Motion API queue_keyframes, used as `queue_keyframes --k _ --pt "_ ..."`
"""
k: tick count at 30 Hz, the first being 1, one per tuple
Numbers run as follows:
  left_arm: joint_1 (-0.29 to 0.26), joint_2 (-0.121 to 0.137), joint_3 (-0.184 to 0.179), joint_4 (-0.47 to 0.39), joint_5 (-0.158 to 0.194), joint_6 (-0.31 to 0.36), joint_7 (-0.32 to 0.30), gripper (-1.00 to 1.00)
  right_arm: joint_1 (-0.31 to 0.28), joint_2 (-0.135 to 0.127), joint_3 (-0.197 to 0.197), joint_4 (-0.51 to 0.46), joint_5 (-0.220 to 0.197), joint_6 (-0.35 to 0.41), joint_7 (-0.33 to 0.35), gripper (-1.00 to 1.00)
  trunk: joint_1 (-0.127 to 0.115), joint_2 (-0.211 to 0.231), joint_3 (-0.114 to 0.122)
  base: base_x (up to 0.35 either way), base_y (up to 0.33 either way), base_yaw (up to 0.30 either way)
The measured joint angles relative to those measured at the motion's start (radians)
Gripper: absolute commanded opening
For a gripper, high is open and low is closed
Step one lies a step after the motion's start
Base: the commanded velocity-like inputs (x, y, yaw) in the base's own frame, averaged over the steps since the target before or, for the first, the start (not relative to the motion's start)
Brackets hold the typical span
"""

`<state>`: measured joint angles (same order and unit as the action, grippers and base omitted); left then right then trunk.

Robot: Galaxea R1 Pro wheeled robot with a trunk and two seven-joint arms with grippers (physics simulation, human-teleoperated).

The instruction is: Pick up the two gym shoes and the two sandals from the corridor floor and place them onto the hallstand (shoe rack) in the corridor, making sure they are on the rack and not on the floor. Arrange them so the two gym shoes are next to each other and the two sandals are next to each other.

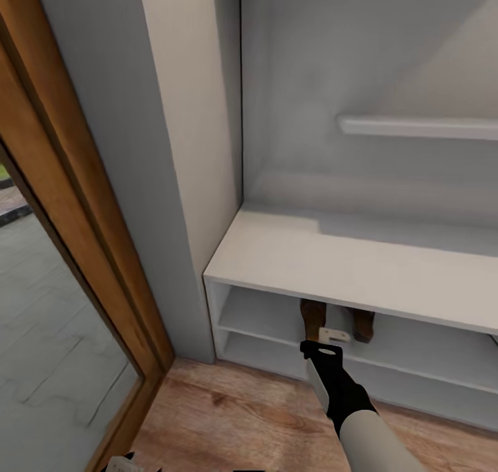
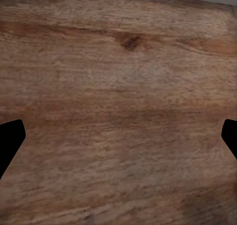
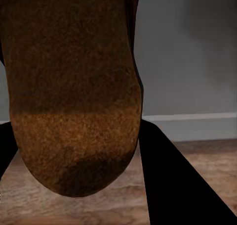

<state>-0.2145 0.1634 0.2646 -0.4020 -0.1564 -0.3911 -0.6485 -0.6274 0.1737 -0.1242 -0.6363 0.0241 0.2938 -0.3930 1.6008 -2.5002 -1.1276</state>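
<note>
At the mouth of the hallstand's (image 1: 360,268) upper open shelf, my right gripper (image 1: 334,336) is reaching in, black wrist and pale forearm stretched out over the corridor floor (image 1: 235,417). On the right wrist camera a sandal (image 3: 74,96) sits between the black fingers (image 3: 177,185), its tan grainy sole rounded toward the lens with a dark reddish edge up one side. The fingers look closed against it from both sides, so I read that as a hold. From the head camera I can see two brown shapes just inside the upper shelf, one left of the gripper (image 1: 313,318) and one right (image 1: 362,324); which of them I am holding I cannot tell.

My left gripper (image 2: 118,141) hangs over bare wood-grain planks, fingers spread wide, only the black tips (image 2: 10,141) showing at the sides, nothing between them.

Room: the white worktop edge runs just above the right gripper. A lower shelf lies beneath. The wall corner and a wooden door frame (image 1: 76,202) stand to the left, well apart from the arm. A wall shelf (image 1: 415,126) sits high above.
</note>
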Motion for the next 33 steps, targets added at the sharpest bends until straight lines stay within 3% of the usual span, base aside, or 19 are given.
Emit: queue_keyframes --k 3,4,32,33 --pt "-0.001 0.000 0.000 0.000 0.000 0.000 0.000 1.00 -0.001 0.000 0.010 0.001 -0.018 -0.002 -0.001 -1.00 -0.001 -0.001 0.000 0.147 -0.144 0.000" --pt "-0.001 0.000 0.000 0.000 0.000 -0.001 0.000 1.00 -0.001 0.000 0.003 -0.002 0.002 -0.002 0.001 -1.00 0.000 0.000 0.000 0.162 -0.163 0.000" --pt "0.000 0.002 0.001 0.000 0.001 -0.001 0.000 1.00 -0.001 0.000 0.001 -0.002 0.009 -0.001 0.000 -1.00 0.000 0.000 0.000 0.060 -0.029 0.000" --pt "0.000 0.002 0.001 0.000 0.001 -0.001 0.000 1.00 -0.001 0.000 0.001 -0.002 0.009 -0.001 0.000 1.00 0.000 0.000 0.000 0.002 0.000 0.000"
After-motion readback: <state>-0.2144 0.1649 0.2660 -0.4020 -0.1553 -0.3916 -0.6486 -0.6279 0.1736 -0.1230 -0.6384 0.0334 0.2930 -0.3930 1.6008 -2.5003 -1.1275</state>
